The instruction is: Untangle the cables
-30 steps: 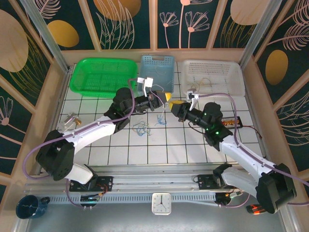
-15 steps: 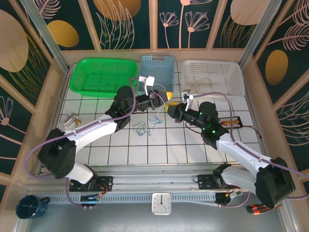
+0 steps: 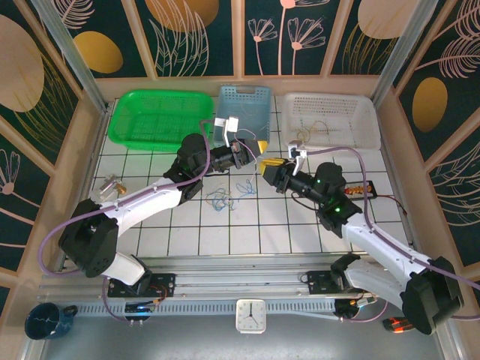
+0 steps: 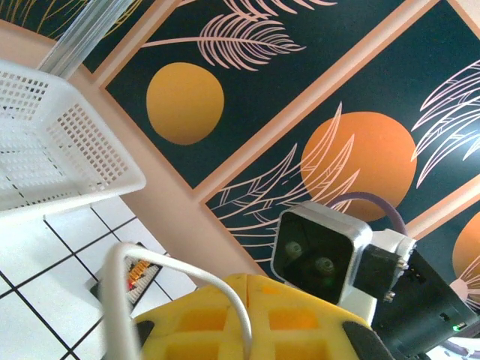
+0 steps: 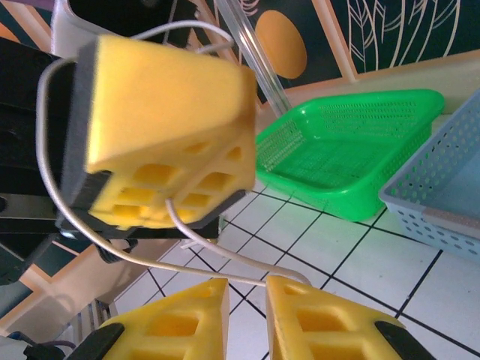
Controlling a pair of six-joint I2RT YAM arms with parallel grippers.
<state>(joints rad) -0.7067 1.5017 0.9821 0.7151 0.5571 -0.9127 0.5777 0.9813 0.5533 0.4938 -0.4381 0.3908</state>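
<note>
Left fingers [image 5: 165, 112] pinch the white cable [image 4: 118, 300]. Right fingers [image 5: 330, 322] stand slightly spread, the cable seemingly loose across them.

Pincer [image 4: 255, 307] at bottom edge, yellow pads pressed together. White cable [image 4: 180, 264] arches over it from the left, then drops across the pads. Basket [image 4: 67, 165] sits up & left of pincer. Black tray [image 4: 135, 276] w/ orange parts lies on table [image 4: 37, 307], just left. Other arm's cam [image 4: 319, 255] is close above-right.
</note>
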